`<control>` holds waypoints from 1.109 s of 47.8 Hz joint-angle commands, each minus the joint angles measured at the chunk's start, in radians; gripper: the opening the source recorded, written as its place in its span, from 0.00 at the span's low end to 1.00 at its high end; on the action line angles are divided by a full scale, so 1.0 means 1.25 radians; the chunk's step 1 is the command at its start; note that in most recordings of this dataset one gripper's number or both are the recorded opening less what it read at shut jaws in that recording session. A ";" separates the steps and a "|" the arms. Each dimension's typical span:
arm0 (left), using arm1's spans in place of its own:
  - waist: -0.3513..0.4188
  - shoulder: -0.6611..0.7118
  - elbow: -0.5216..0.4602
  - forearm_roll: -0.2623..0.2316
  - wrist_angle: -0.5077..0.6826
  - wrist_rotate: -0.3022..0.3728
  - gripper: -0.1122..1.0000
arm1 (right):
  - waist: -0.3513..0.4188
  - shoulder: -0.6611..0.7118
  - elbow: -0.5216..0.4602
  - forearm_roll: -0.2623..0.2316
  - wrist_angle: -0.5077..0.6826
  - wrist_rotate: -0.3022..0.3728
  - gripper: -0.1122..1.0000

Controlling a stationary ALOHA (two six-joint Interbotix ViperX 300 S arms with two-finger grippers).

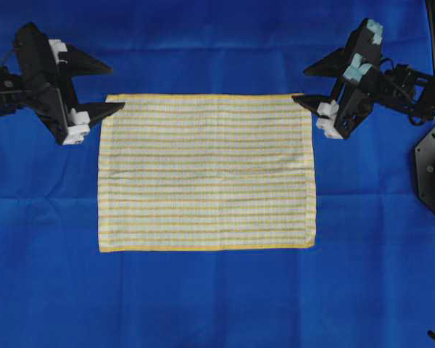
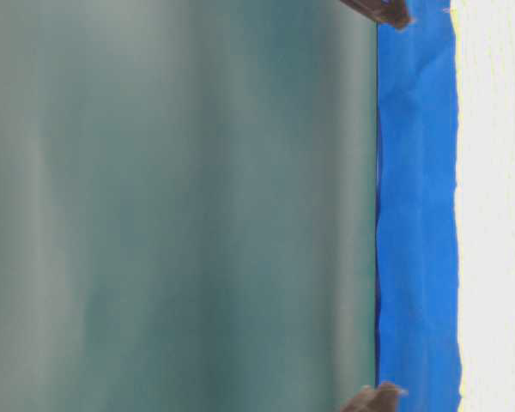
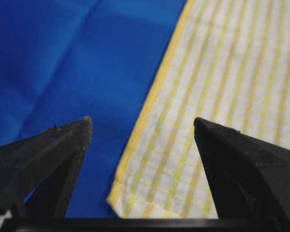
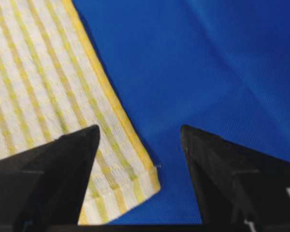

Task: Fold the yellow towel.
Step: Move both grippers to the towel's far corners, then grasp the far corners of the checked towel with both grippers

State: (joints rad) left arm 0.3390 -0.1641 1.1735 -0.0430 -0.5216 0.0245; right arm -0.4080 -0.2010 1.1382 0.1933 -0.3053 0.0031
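Backdrop of blue cloth [image 1: 217,297] covers my whole work surface. On it the yellow towel [image 1: 206,172] lies spread flat at the centre, hems straight. I have the left gripper [image 1: 111,88] at its upper left corner, fingers spread wide straddling the hem. The right gripper [image 1: 302,84] sits at the upper right corner, fingers likewise apart, holding nothing.

Creased blue cloth [image 1: 217,304] covers whole work surface.
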 commanded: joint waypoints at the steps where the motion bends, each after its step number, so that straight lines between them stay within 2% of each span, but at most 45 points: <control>1: 0.011 0.032 -0.015 -0.001 -0.023 0.000 0.83 | -0.005 0.037 -0.011 0.015 -0.028 0.000 0.73; 14: 0.043 0.144 -0.028 -0.007 -0.036 -0.010 0.78 | -0.005 0.128 -0.010 0.059 -0.079 0.000 0.72; 16: 0.045 0.156 -0.031 -0.007 -0.036 -0.010 0.75 | -0.005 0.129 -0.009 0.064 -0.080 0.000 0.71; 20: 0.044 0.174 -0.037 -0.007 -0.034 -0.010 0.62 | -0.005 0.131 -0.010 0.067 -0.080 0.000 0.67; 23: 0.043 0.180 -0.039 -0.007 -0.028 -0.010 0.50 | -0.005 0.131 -0.009 0.067 -0.077 0.000 0.60; 28: 0.043 0.188 -0.040 -0.007 -0.006 -0.010 0.28 | 0.002 0.131 -0.005 0.067 -0.074 0.000 0.39; 32: 0.043 0.190 -0.040 -0.007 0.009 -0.009 0.16 | 0.010 0.131 -0.005 0.067 -0.074 0.000 0.20; 34: 0.043 0.190 -0.040 -0.007 0.011 -0.009 0.12 | 0.012 0.131 -0.004 0.067 -0.074 0.000 0.15; 53: 0.045 0.158 -0.042 -0.007 0.031 -0.001 0.12 | 0.020 0.124 -0.004 0.077 -0.074 0.001 0.14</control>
State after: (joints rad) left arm 0.3896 0.0660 1.1259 -0.0491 -0.4970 0.0199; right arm -0.3866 -0.0307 1.1382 0.2823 -0.3927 0.0031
